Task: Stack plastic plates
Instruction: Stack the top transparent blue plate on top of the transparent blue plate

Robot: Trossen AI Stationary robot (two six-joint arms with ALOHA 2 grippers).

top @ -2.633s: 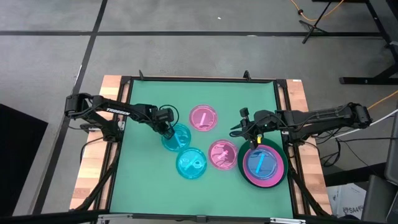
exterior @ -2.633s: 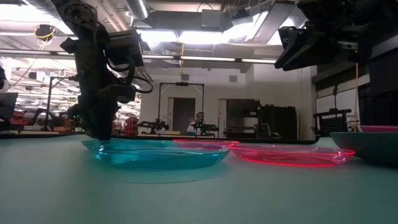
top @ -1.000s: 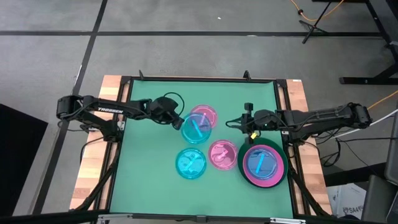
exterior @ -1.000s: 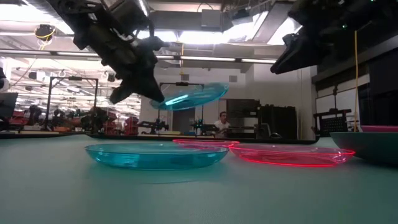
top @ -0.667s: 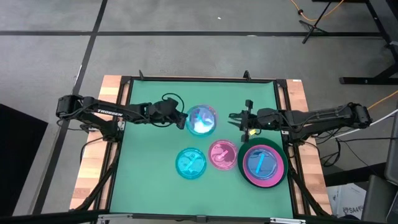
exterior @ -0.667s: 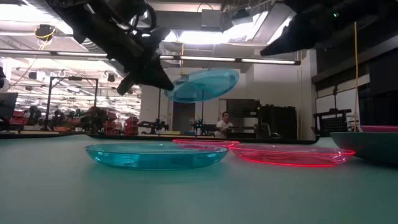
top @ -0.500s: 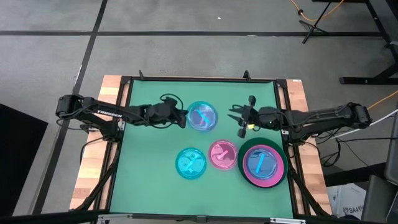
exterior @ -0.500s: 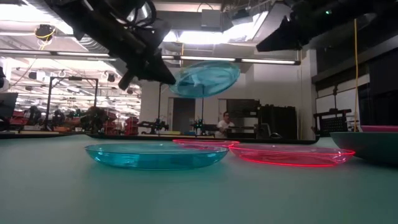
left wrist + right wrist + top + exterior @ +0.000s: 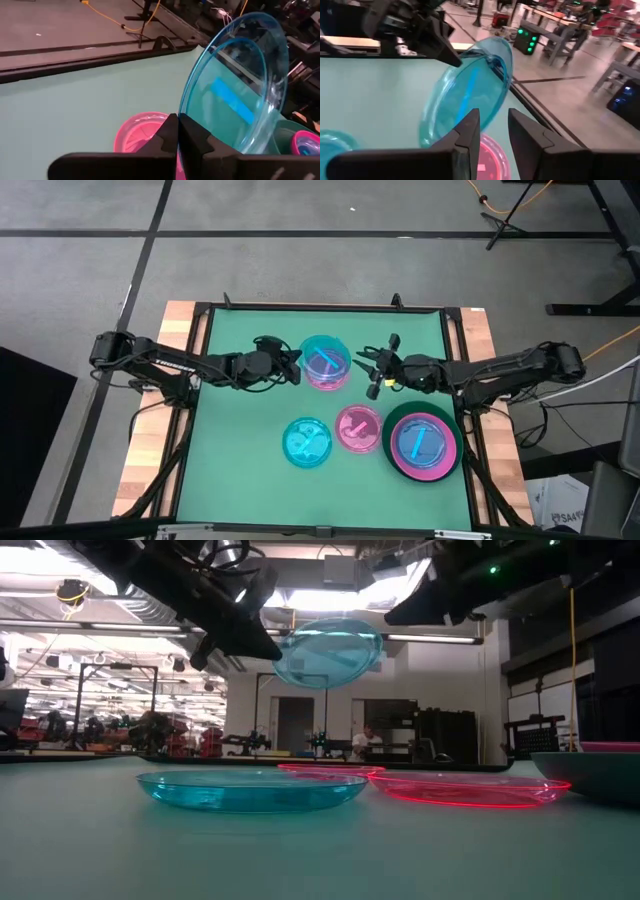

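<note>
My left gripper [image 9: 292, 366] is shut on a small translucent cyan plate [image 9: 325, 359], which hangs tilted above a small pink plate [image 9: 327, 384] lying flat on the green mat. In the low view the held plate [image 9: 328, 652] is high in the air, its underside turned partly toward the near edge. My right gripper [image 9: 368, 374] stands open just right of the held plate's rim, its fingers [image 9: 469, 131] pointing at the plate [image 9: 465, 95] without touching it. Another cyan plate [image 9: 307, 442] and another pink plate [image 9: 357, 428] lie flat near the front. My left gripper pinches the cyan plate's rim [image 9: 183, 111] on its left side between the two shut fingers. The fingers come nearly level from the table's left. The plate is lifted clear of the mat and the pink plate, steeply tilted.
At the right front stands a stack: a large dark green plate [image 9: 388, 442] with a hot pink plate [image 9: 436, 466] and a cyan plate [image 9: 417, 442] in it. The mat [image 9: 240, 460] is framed by a black rail, with wooden table edges left and right.
My left gripper has carried the cyan plate up and toward the far edge, over the far pink plate, and turned so that the plate has tipped from nearly level to steeply tilted. My right gripper has moved toward the table's left, close to the held plate, and rolled.
</note>
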